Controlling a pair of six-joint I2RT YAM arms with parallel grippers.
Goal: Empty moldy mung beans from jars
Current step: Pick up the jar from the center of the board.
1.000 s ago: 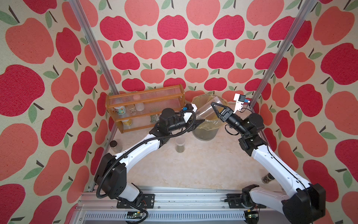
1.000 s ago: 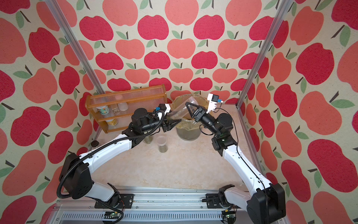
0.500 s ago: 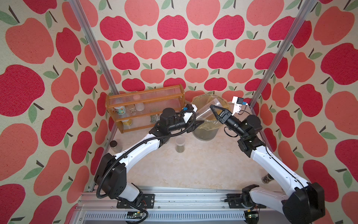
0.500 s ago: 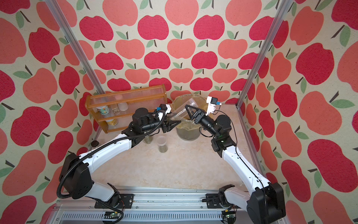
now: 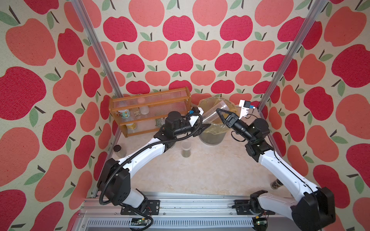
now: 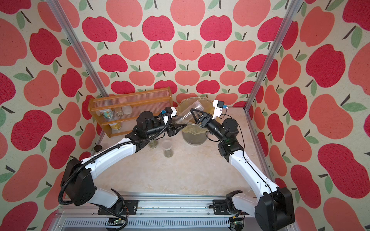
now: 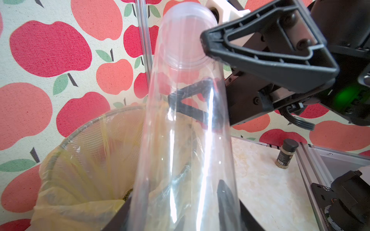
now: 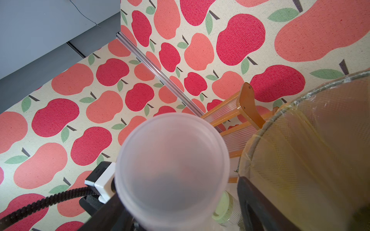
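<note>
Clear tube (image 7: 186,120): tilted over the mesh bin (image 7: 94,148).
My left fingers (image 5: 205,127): pinching the tube's lower end.
My right fingers (image 7: 260,52): spread astride its upper end.

The tall tube (image 5: 213,113) sits between the spread fingers of the right gripper (image 5: 220,115), and the bin (image 5: 213,138) is right under them, so anything let go there would drop into it. The wooden rack (image 5: 150,98) stands close beside the left gripper (image 5: 206,126), toward the back wall (image 5: 180,60), and a short jar (image 5: 185,149) stands on the table (image 5: 200,176) below its wrist. Between both grippers and the robot's base, the table is bare and wide.
</note>
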